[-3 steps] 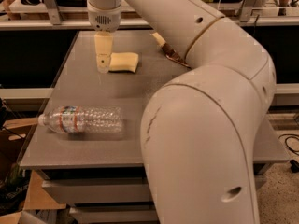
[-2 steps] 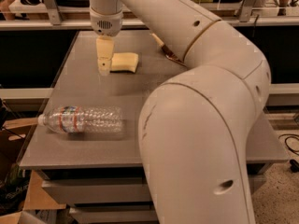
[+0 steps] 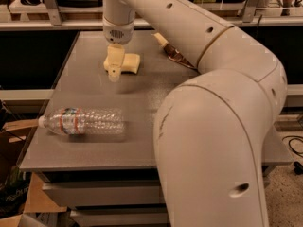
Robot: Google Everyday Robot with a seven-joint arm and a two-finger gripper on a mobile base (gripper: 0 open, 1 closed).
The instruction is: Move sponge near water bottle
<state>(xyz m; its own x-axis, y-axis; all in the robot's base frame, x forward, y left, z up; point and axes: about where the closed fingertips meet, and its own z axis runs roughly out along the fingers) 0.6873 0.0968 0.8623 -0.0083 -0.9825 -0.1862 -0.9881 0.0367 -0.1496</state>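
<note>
Toward the far side of the grey table (image 3: 142,96), the gripper (image 3: 114,72) hangs straight down from its wrist, its pale tip over the left end of the sponge (image 3: 131,63) and still a little way above the tabletop. That vertical posture suits a low, soft block lying flat, since coming from above is likely the surest way to get hold of it. From this angle I cannot tell whether the claw is spread, pressed together or pinching the sponge, because its parts merge with the sponge's own pale yellow. The sponge sits flat on the table and does not look lifted. The water bottle (image 3: 83,122) lies on its side near the front left edge, white cap pointing left, well apart from the sponge, with bare table between them. So the carrying step appears not yet done, and the moment reads as the grasp stage. A brown snack bag (image 3: 174,55) lies to the right of the sponge, partly hidden behind the arm (image 3: 222,126), which bulks large across the right foreground. The bag is away from the straight path to the bottle, so it seems unlikely to interfere.
</note>
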